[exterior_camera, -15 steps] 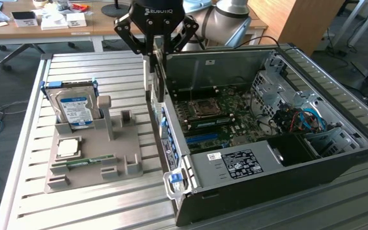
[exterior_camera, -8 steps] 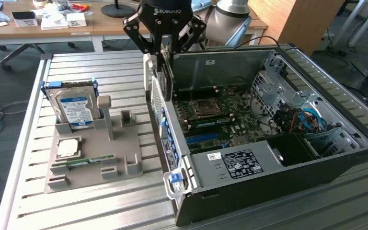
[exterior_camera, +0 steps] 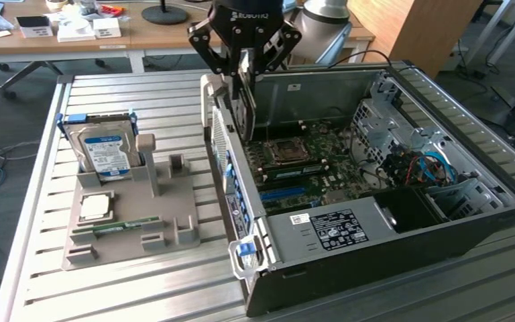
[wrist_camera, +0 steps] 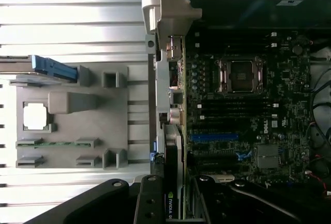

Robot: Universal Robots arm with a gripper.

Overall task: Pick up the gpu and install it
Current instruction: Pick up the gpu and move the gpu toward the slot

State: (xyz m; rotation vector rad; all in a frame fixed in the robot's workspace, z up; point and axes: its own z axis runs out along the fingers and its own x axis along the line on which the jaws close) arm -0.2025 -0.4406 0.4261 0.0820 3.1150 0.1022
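My gripper (exterior_camera: 245,70) carries the word ROBOTIQ in white on its black body. My jaws are closed on the gpu (exterior_camera: 247,107), one finger on each flat face, and the card hangs upright under them. In the wrist view the gpu (wrist_camera: 174,154) shows edge-on between my fingers (wrist_camera: 150,200), and near my jaws I read the NVIDIA mark on its edge.

Under my jaws stands the open case (exterior_camera: 472,228), and the gpu is above its rear wall, at the edge of the board (wrist_camera: 248,146). On the board, white letters say DELL. The blue slot (wrist_camera: 214,137) lies just beside the card's lower end. The socket (wrist_camera: 238,76) is further from my jaws, towards the far wall of the case. The power supply (exterior_camera: 334,228) has a black label with white print, but I think it is too small to read.

To the other side of my jaws, outside the case, is the grey tray (exterior_camera: 123,221). In it a hard drive (exterior_camera: 105,151) with a blue label stands upright, a CPU (exterior_camera: 94,206) lies flat, and a RAM stick (exterior_camera: 119,227) stands on its long edge.
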